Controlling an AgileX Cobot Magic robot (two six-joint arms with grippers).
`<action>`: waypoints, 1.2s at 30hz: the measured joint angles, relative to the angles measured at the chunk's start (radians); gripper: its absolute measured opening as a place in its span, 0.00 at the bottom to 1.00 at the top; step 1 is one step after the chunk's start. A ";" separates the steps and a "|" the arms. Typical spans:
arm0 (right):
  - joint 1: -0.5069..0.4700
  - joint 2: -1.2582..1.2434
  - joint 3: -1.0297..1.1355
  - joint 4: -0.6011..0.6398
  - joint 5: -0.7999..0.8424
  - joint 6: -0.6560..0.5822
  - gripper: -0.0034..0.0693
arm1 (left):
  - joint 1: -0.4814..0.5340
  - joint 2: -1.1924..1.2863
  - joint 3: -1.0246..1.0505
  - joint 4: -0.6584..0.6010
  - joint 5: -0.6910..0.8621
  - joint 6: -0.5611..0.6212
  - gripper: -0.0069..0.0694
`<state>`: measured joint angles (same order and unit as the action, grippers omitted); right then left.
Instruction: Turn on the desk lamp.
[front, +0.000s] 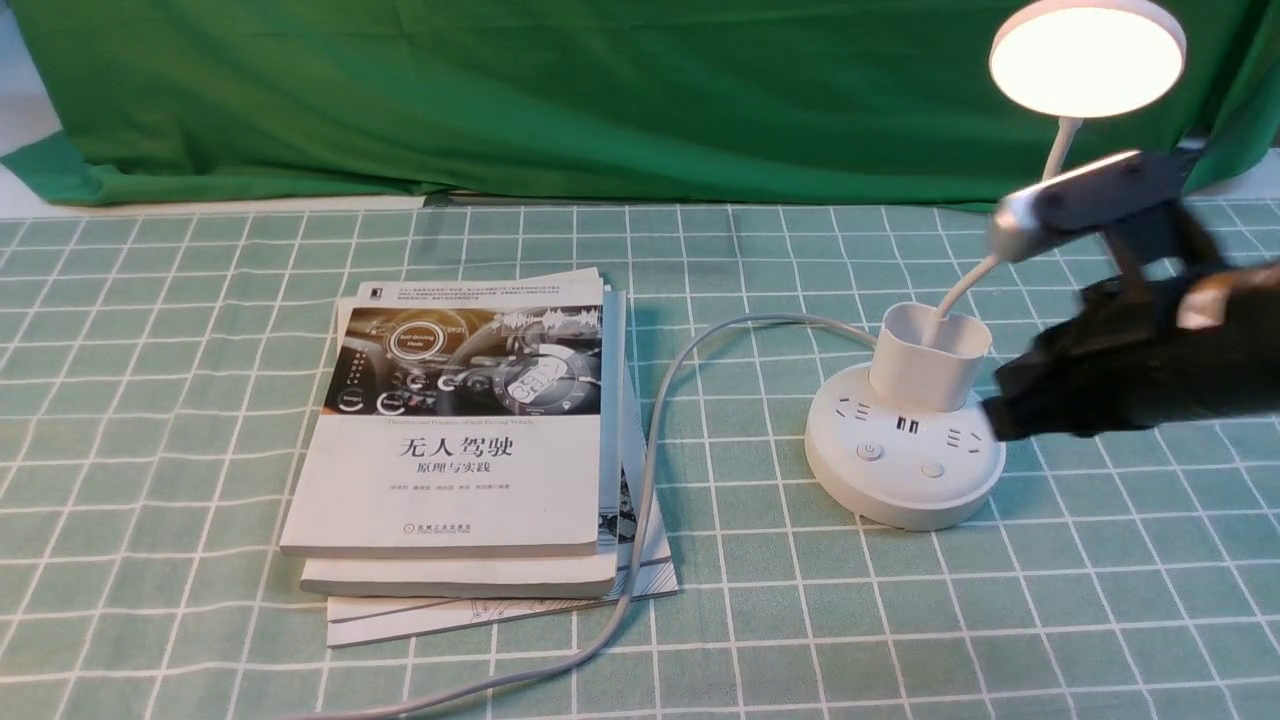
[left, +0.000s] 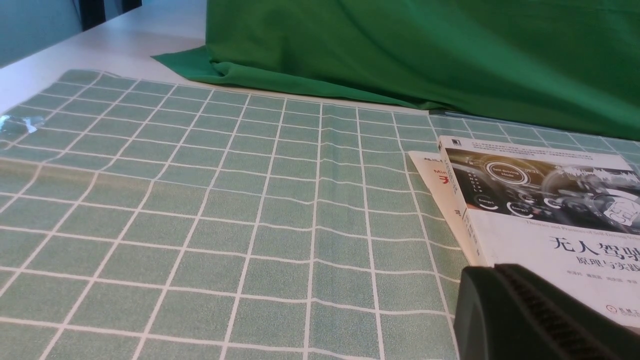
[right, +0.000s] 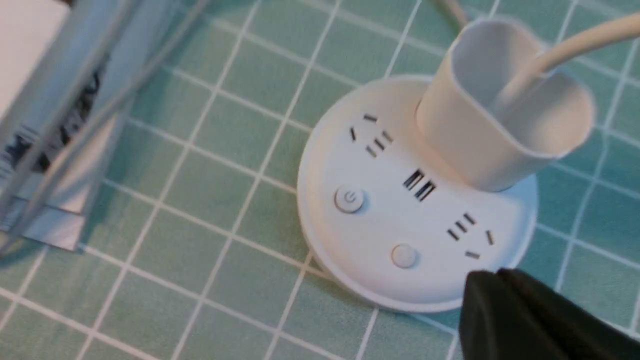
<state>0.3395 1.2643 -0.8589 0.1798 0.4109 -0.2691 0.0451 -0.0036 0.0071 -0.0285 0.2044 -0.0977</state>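
Note:
The white desk lamp stands at the right of the table on its round base (front: 905, 465). Its disc head (front: 1087, 58) glows bright. The thin neck (front: 1055, 160) rises from the cup-shaped holder (front: 928, 355). The base carries a power button (front: 870, 451), a plain round button (front: 933, 468) and sockets. My right gripper (front: 995, 418) is shut and empty, its tip just above the base's right edge. In the right wrist view the gripper (right: 492, 280) sits beside the plain button (right: 404, 255); the power button (right: 349, 199) is farther off. My left gripper (left: 487, 272) is shut and clear of the books.
A stack of books (front: 470, 440) lies left of the lamp, also in the left wrist view (left: 545, 210). The lamp's grey cord (front: 650, 450) runs along the stack's right side to the front edge. A green cloth (front: 560, 90) hangs behind the checked tablecloth (front: 150, 400).

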 joint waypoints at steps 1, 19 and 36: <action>0.000 -0.074 0.052 0.000 -0.042 0.008 0.09 | 0.000 0.000 0.000 0.000 0.000 0.000 0.12; 0.000 -0.901 0.509 0.002 -0.292 0.041 0.14 | 0.000 0.000 0.000 0.000 0.000 0.000 0.12; -0.004 -0.975 0.674 0.001 -0.472 0.103 0.19 | 0.000 0.000 0.000 0.000 0.000 0.000 0.12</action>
<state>0.3360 0.2897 -0.1852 0.1803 -0.0607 -0.1665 0.0451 -0.0036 0.0071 -0.0285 0.2044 -0.0977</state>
